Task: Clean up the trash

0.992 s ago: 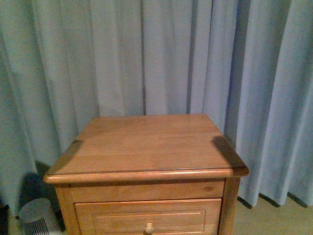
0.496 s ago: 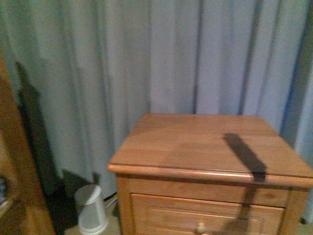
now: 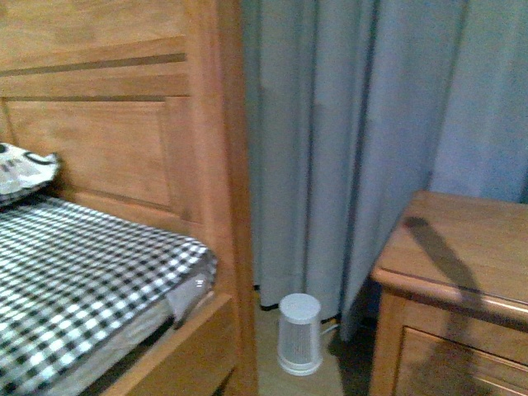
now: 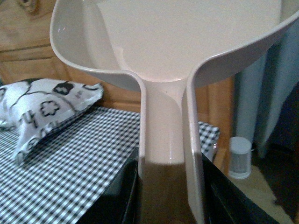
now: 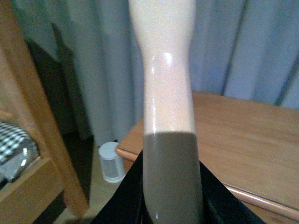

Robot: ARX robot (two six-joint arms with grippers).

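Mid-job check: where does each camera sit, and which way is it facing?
Front: on the body, facing the gap between bed and nightstand, curtain behind; no arm shows.
Left wrist: looks along the dustpan in the left hand, toward bed and pillow.
Right wrist: looks along a pale handle in the right hand, toward the nightstand.
Shared: all three show the white canister on the floor.

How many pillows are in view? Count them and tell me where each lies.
1. The patterned pillow lies on the checked bedsheet beside the wooden headboard; both front and left wrist views show that same one. Others may sit behind the dustpan or off-frame.
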